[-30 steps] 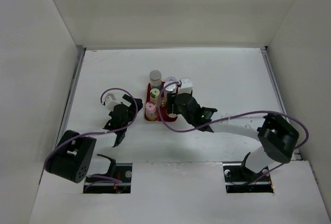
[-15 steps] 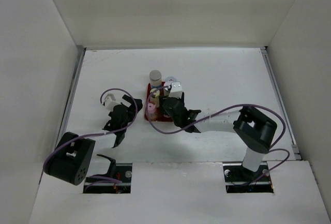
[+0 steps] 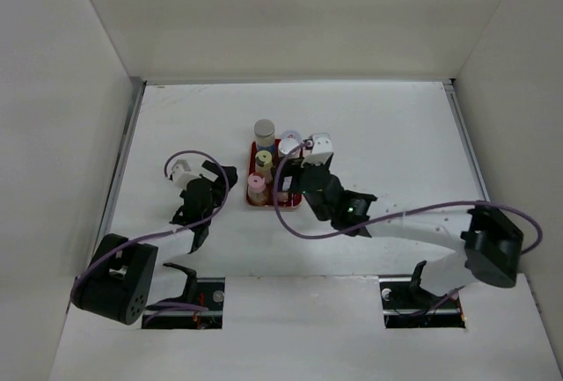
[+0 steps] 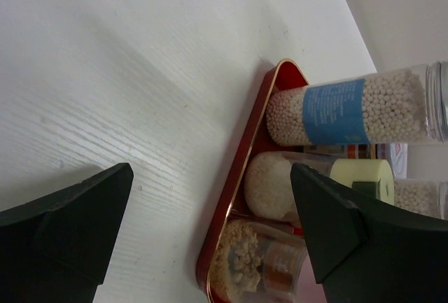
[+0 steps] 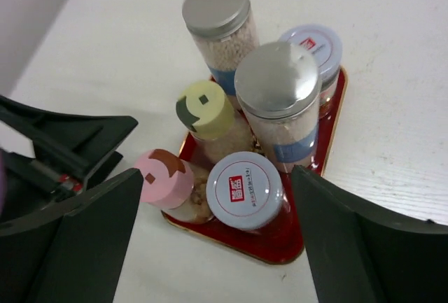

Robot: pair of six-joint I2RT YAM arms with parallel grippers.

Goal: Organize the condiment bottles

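Probably a robotics lab test cell rather than a home: a bare white bench [image 3: 413, 143] boxed in by plain white panels [image 3: 290, 11] at 9, 12 and 3 o'clock, with a cabled left arm [image 3: 119, 274] and right arm [image 3: 440, 231] mounted at 6 o'clock.

White table top [image 4: 140, 72]: matt, faint wood-like grain. Flat red rectangular tray [image 4: 238, 177]: glossy, lacquer-smooth, thin gold-toned rim. Small clear cylindrical jars [image 5: 276, 127]: smooth transparent walls, grainy beige fill. Silver-grey cap [image 5: 215, 5] at tray's 12 o'clock, right wrist view: brushed-metal sheen. Yellow-green cap [image 5: 204, 109] and pink cap [image 5: 164, 175] at 8 o'clock: matt plastic. Blue label [image 4: 334, 110]: paper-like, matt.
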